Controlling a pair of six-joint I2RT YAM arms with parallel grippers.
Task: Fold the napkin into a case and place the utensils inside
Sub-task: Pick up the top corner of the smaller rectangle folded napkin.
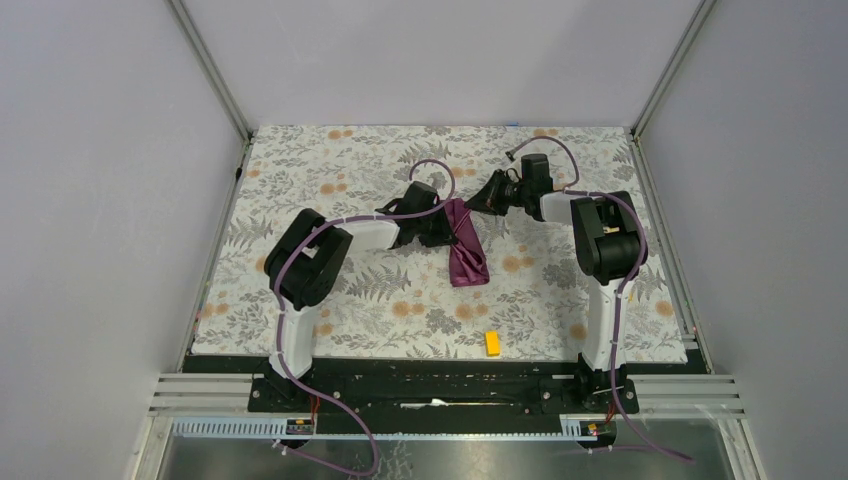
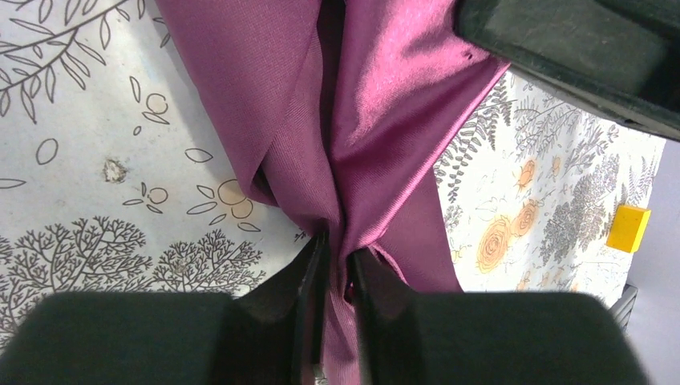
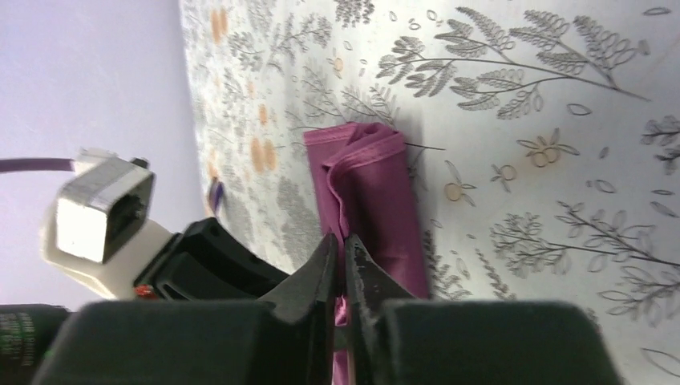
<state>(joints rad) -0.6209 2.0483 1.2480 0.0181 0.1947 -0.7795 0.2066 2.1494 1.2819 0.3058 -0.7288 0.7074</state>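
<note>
Pale grey walls (image 1: 100, 150) enclose a tabletop under a grey-and-orange floral printed table covering (image 1: 330, 170).

Top view: you find the plum-purple, faintly shiny cloth napkin (image 1: 468, 255) mid-table between the two arms, gathered into a narrow but rumpled strip. The left gripper (image 1: 447, 228) sits at its left edge. The right gripper (image 1: 478, 203) is just beside its far end. One small yellow rectangular block (image 1: 492, 343) lies well apart, toward the arm bases. No utensils show.

Left wrist view: the left gripper (image 2: 338, 250) is slightly open and opening around a bunched fold of the napkin (image 2: 377, 120). The cloth fans out loose beyond it.

Right wrist view: the right gripper (image 3: 341, 250) has its jaws drawn almost together at the near end of the napkin (image 3: 373, 200). You cannot tell whether cloth is caught.

Progress, as judged: the folding is partly done and the case is not yet flat or neat. Placing the utensils is all still to come.

Writing, brands, labels: none readable in any view.
</note>
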